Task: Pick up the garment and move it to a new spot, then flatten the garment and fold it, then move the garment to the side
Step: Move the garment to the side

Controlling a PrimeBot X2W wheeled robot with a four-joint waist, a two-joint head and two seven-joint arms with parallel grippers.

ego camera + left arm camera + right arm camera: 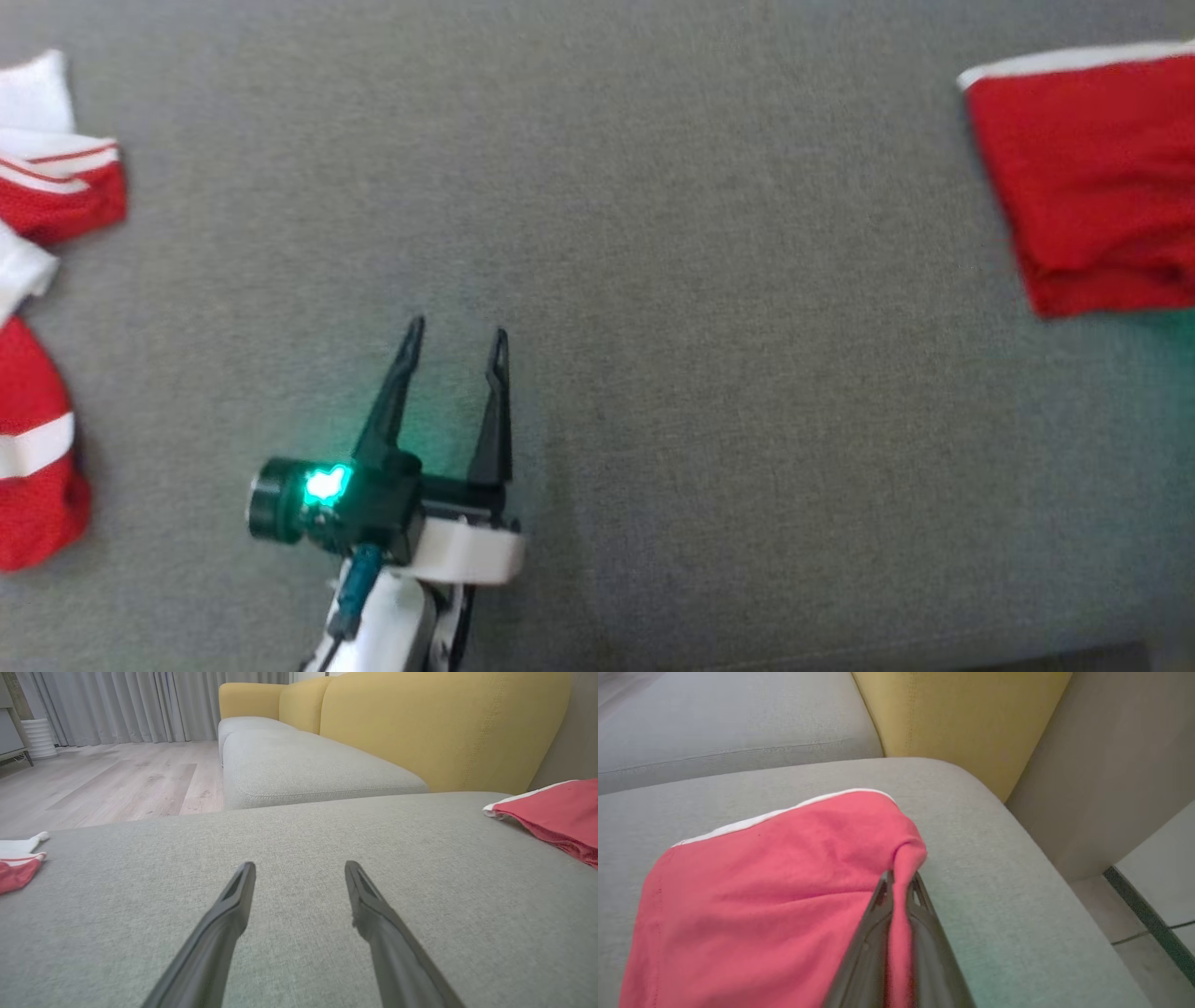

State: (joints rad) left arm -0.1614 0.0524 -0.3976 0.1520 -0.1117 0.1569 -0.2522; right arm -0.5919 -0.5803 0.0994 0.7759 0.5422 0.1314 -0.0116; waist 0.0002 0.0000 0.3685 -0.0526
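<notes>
Pinches a bunched fold of the red garment [761, 882] in the right gripper [901, 877], jaws pressed together on the cloth at their tips. Spreads the rest of it over the grey cushion [994, 858], left of and under those jaws. Holds the left gripper [457, 329] over the cushion, jaws wide apart around nothing, garment well off to their right, other red-and-white clothes [47, 187] far to their left.

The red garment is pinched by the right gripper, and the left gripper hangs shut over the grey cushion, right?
Not quite: the left gripper hangs open over the grey cushion, as the left wrist view shows. The right gripper does pinch the red garment.
</notes>
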